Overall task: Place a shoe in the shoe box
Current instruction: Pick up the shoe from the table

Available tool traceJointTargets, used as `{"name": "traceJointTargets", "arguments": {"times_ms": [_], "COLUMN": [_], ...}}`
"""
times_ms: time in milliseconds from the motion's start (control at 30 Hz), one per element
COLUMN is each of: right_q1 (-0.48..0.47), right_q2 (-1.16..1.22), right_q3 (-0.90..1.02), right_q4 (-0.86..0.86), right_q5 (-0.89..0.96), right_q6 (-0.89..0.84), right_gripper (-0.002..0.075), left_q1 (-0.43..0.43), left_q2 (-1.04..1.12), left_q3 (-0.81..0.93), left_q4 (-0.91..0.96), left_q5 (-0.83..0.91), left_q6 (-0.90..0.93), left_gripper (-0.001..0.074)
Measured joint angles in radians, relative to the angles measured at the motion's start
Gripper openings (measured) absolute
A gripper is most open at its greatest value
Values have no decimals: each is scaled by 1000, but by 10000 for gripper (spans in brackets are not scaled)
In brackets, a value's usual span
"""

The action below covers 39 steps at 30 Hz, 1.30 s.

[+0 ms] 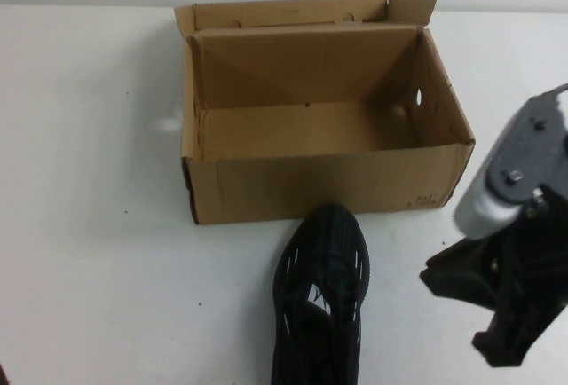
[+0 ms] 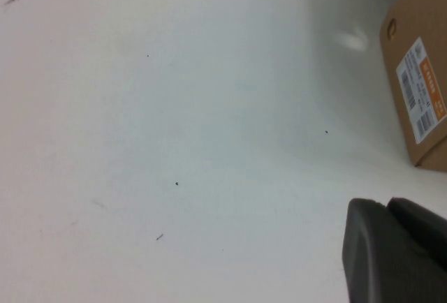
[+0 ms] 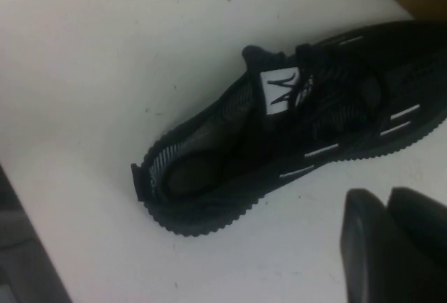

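Observation:
The black shoe [image 1: 321, 301] lies on the white table just in front of the shoe box [image 1: 319, 185], toe near the box's front wall. The brown cardboard box stands open and empty, flap lid [image 1: 302, 11] up at the back. My right gripper [image 1: 497, 305] hangs to the right of the shoe, apart from it. In the right wrist view the gripper [image 3: 387, 195] is shut and empty beside the shoe [image 3: 293, 128]. My left gripper [image 2: 387, 205] is shut and empty over bare table, with the box's labelled end [image 2: 419, 72] some way off. It is out of the high view.
The white table [image 1: 89, 181] lies bare to the left of the box and shoe. A pale wall edge runs behind the box. In the right wrist view the table's edge [image 3: 28, 233] is close to the shoe's heel.

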Motion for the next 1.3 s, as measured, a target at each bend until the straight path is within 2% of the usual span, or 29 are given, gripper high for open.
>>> {"name": "traceJointTargets", "arguments": {"times_ms": [167,267,433,567,1000,1133,1233,1300], "right_q1": [130,176,201,203,216,216,216,216], "right_q2": [96,141,221,289,442,478,507,519], "right_q3": [0,0,-4,-17,-36,-36,-36,-36], "right_q4": [-107,-147,-170,-170,-170,-178,-214,-241], "right_q5": [-78,-139,-211,-222,-289,-333,-371,-386], "right_q6": [0,0,-2,-2,-2,-2,-2,-2], "right_gripper": [101,216,439,499,513,497,402,260], "left_q1": [0,0,0,0,0,0,0,0], "left_q2": [0,0,0,0,0,0,0,0], "left_q3": [0,0,0,0,0,0,0,0], "left_q4": [0,2,2,2,2,2,2,2], "left_q5": [2,4,6,8,24,28,33,39], "left_q6": [1,1,1,1,1,1,2,10], "left_gripper": [-1,-1,-1,-1,-1,-1,-1,-1]}}
